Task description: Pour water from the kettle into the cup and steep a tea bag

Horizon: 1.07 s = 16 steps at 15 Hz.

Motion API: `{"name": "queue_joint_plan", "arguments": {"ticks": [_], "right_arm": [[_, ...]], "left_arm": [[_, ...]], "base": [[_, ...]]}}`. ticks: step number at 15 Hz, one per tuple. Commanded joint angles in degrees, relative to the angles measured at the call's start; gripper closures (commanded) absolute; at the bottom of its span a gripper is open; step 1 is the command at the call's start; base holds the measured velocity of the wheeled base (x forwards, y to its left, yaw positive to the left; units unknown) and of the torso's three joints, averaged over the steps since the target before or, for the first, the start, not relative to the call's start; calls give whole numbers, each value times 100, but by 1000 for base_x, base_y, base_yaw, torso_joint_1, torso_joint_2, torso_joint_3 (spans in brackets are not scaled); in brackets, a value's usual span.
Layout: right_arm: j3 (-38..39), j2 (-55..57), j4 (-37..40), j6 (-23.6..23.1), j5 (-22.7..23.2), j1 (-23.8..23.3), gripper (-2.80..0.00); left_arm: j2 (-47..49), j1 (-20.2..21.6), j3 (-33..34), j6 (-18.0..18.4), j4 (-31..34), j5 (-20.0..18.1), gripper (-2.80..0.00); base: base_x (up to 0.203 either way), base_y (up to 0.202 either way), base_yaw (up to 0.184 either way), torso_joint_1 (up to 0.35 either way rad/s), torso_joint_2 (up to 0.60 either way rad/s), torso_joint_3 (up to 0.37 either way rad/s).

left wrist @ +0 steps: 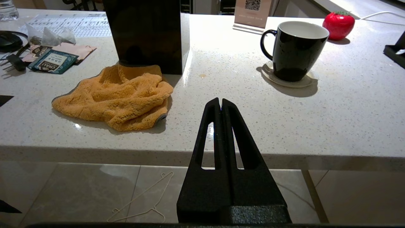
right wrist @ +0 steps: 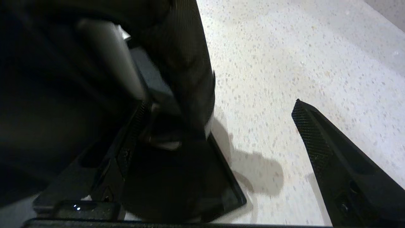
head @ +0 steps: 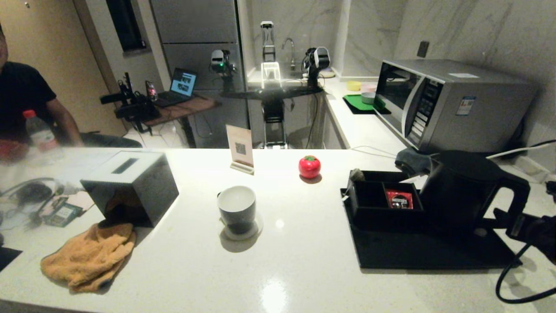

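Note:
The black kettle (head: 460,187) stands on a black tray (head: 425,254) at the right of the counter, handle (head: 517,195) toward the right. My right gripper (head: 511,221) is open at that handle. In the right wrist view the handle (right wrist: 190,72) lies between the spread fingers, close to one finger (right wrist: 134,129), and the gripper (right wrist: 218,104) grips nothing. The black cup (head: 236,209) with a white inside stands empty on a coaster mid-counter. A pale tea bag (head: 357,174) rests on the compartment box's far left corner. No water shows. My left gripper (left wrist: 221,100) hangs shut before the counter edge.
A black tissue box (head: 130,187) and an orange cloth (head: 89,256) lie left. A QR sign (head: 240,150) and a red tomato-shaped item (head: 309,166) stand behind the cup. The compartment box holds a red sachet (head: 398,199). A microwave (head: 451,104) is behind; a person (head: 26,100) sits far left.

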Motion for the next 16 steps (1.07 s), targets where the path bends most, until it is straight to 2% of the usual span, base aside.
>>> {"name": "queue_joint_plan", "arguments": {"ticks": [1,16], "right_arm": [[-168,236,-46,-50,-144,-6,-280],[-807,1043,-656,-57,-230,-6,-280]], "left_arm": [[0,0,0,-3,0,0,0],[0,0,0,-3,0,0,0]], "base": [[0,0,0,0,0,0],[0,0,0,0,0,0]]}}
